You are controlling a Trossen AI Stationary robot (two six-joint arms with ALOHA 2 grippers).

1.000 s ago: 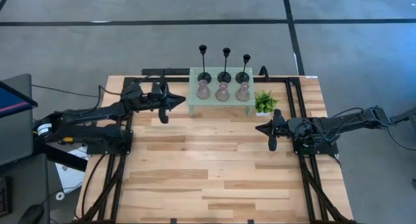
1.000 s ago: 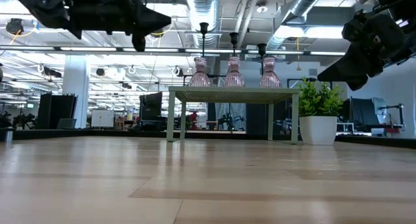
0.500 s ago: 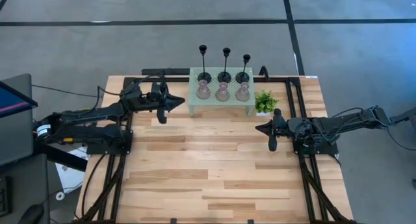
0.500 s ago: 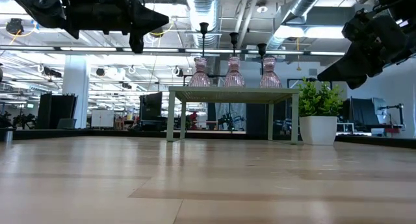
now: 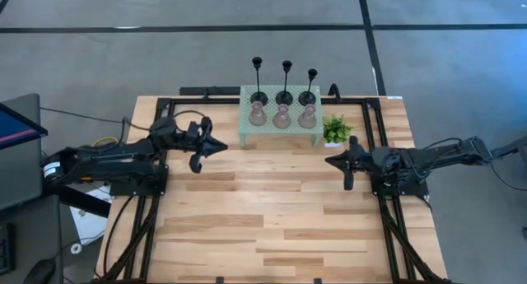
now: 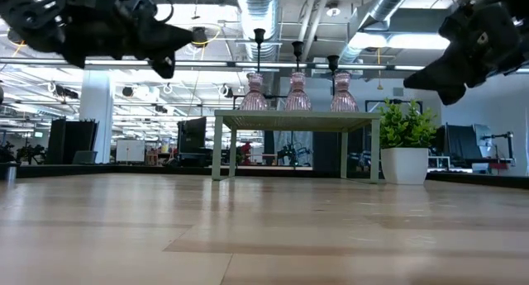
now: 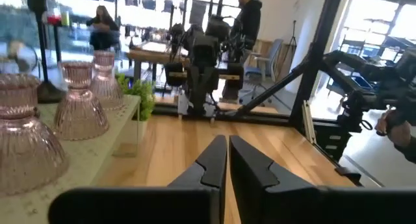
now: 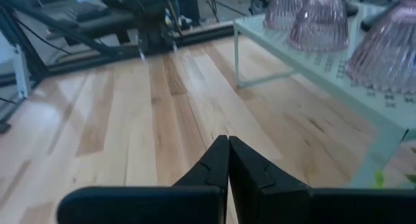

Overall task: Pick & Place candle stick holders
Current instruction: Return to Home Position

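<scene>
Three slim black holders (image 5: 285,82) stand in a row along the far side of the pale green mesh stand (image 5: 280,132). Three pinkish bulb-shaped holders (image 5: 282,117) stand on their bases in a row in front of them; they also show in the low view (image 6: 297,92). My left gripper (image 5: 223,146) is shut and empty, in the air to the left of the stand, pointing right. My right gripper (image 5: 328,161) is shut and empty, in the air near the stand's right front corner, pointing left. The shut fingers show in both wrist views (image 7: 227,145) (image 8: 228,143).
A small green potted plant (image 5: 335,129) stands on the table just right of the stand. Black frame rails (image 5: 156,193) run along the table's left, right and far sides. Bare wooden tabletop (image 5: 272,210) lies between the arms and toward the near edge.
My left gripper has drawn back from the stand, toward the table's near and left edges, and has come a little lower. It stays shut. My right gripper has risen slightly in the low view. The holders have not moved.
</scene>
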